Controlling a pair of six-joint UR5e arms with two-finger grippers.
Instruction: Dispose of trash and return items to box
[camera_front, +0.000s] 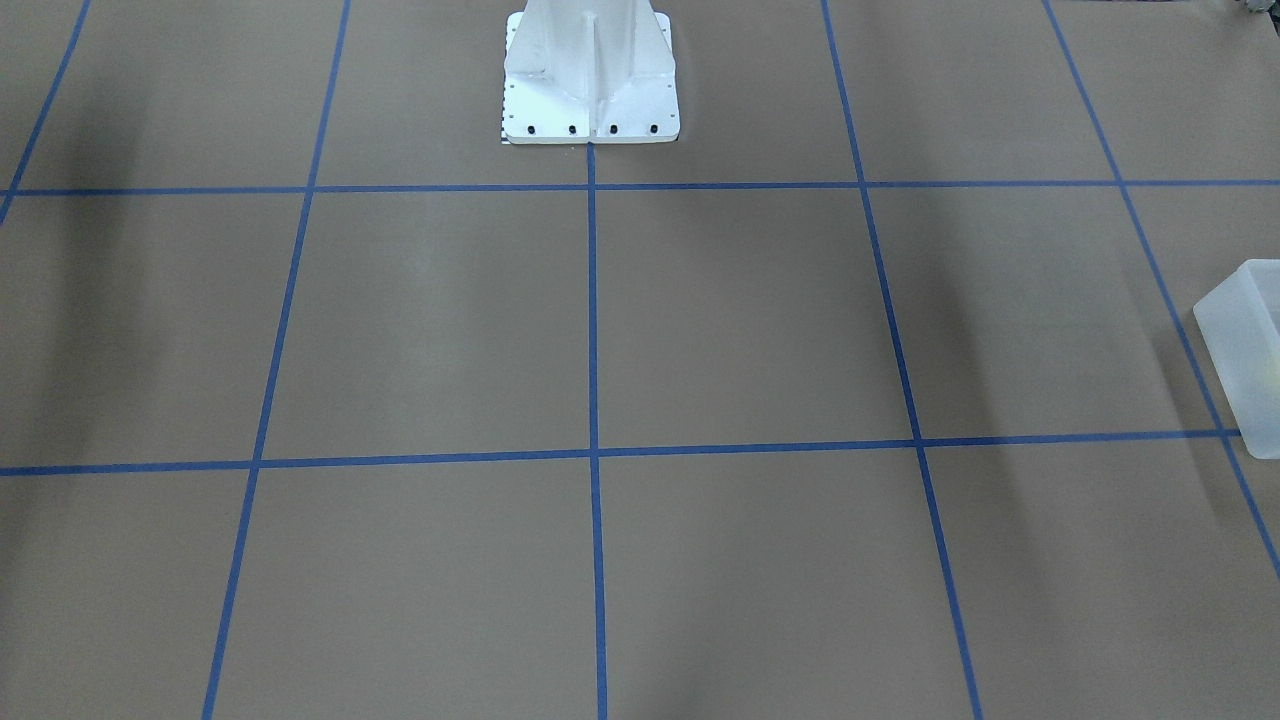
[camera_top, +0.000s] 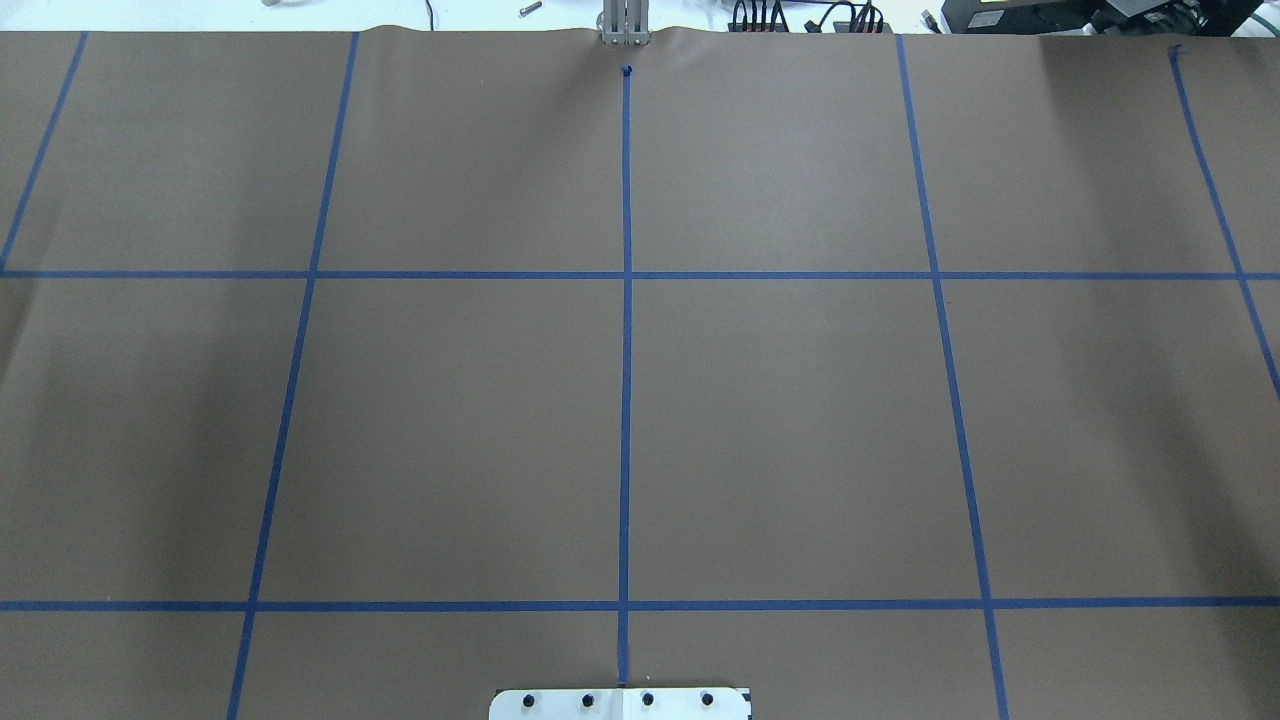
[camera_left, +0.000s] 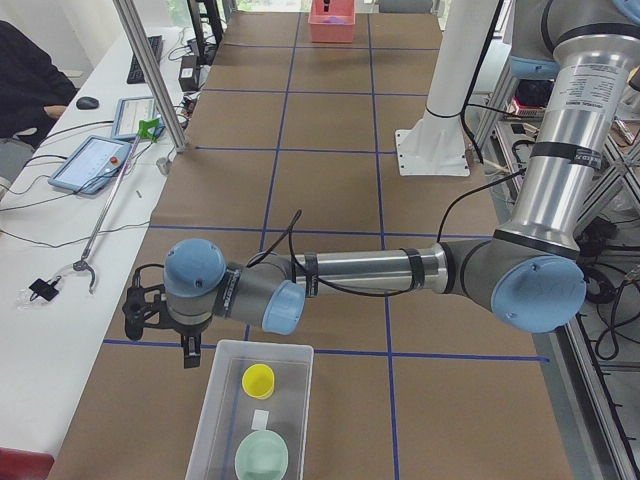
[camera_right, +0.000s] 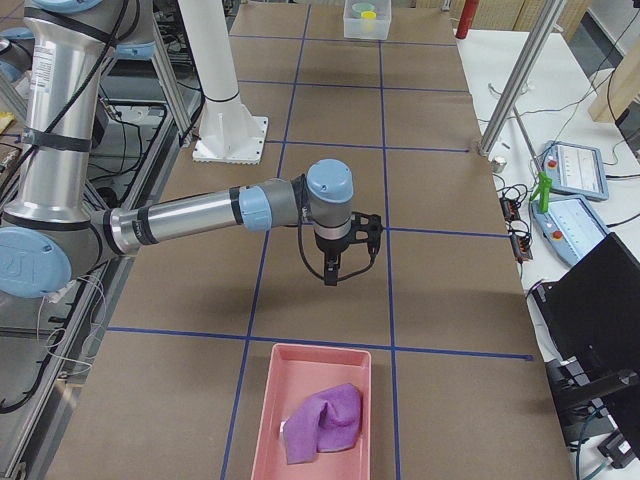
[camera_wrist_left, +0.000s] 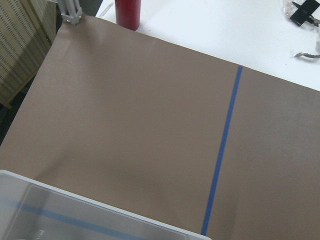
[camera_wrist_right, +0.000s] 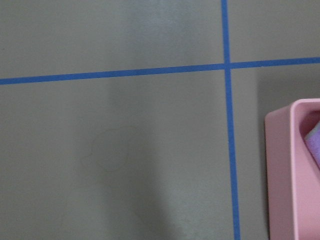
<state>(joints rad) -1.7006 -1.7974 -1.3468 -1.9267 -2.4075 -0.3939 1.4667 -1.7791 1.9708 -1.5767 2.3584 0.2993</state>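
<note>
The frosted white box stands at the table's left end. Inside it are the yellow cup and the mint-green bowl. The box also shows in the front-facing view, the left wrist view and, far off, the right side view. My left gripper hangs just outside the box's far corner, above the table. My right gripper hangs over the table a short way from the pink tray. I cannot tell whether either gripper is open or shut.
The pink tray holds a purple cloth; its rim shows in the right wrist view. The white pedestal stands at the robot's side. A small white piece lies in the box. A red bottle stands beyond the paper's edge.
</note>
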